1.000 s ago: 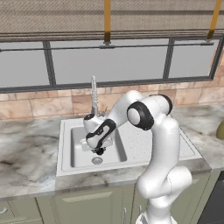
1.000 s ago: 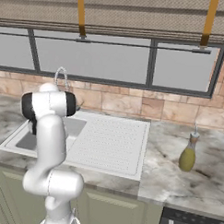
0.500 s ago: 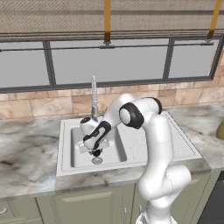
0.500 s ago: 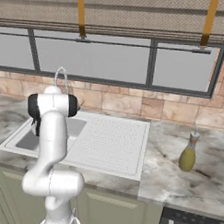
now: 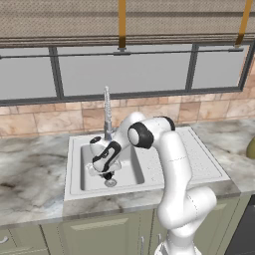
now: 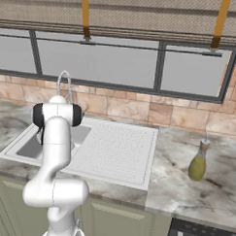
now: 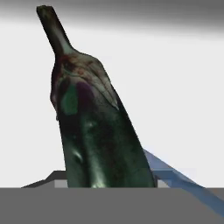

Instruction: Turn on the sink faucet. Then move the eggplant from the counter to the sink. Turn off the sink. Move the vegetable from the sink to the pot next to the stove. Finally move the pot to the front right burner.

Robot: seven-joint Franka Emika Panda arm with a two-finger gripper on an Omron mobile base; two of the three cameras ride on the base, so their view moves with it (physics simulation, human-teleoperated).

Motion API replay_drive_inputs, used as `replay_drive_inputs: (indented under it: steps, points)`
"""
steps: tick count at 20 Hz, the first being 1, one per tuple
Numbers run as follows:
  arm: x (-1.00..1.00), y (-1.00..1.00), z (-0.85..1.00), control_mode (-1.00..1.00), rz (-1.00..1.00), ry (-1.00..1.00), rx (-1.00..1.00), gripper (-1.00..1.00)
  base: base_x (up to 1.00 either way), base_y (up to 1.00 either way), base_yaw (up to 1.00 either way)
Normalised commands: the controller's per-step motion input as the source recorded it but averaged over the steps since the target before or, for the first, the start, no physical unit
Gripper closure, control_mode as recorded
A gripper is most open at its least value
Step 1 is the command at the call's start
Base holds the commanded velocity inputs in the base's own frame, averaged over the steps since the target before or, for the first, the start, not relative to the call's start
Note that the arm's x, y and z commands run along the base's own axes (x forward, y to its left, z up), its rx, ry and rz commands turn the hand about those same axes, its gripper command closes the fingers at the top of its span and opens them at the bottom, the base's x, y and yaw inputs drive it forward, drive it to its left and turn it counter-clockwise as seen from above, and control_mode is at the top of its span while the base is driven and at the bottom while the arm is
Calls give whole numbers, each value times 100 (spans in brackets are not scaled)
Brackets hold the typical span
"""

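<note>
Eggplant (image 7: 98, 135) sits right in front of the hand camera, stem end up, very close, so the claw (image 5: 106, 173) looks to be pinching it and not letting go yet. The arm bends low into the sink (image 5: 75, 164), just over the round drain, so the eggplant can land in the deep part and get washed. The tall faucet (image 5: 106, 112) stands behind the basin. A thin blue streak beside the eggplant may be running water; I cannot be sure.
</note>
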Motion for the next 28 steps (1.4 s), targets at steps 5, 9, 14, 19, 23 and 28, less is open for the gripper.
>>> replay_drive_inputs:
  steps: [5, 9, 14, 19, 23, 28]
  points:
    - [32, 7, -34, -100, 0, 2, 0, 100, 0, 0, 0]
    - [16, 8, -33, -100, 0, 4, 0, -100, 0, 0, 0]
    - [-11, 0, -4, -100, 0, -4, 0, -100, 0, 0, 0]
    - [-21, 0, 16, -100, -1, -11, 1, -100, 0, 0, 0]
    - [-30, 0, 32, -100, -5, -7, 0, -100, 0, 0, 0]
    - [-43, 0, 44, -100, -8, -3, 1, -100, 0, 0, 0]
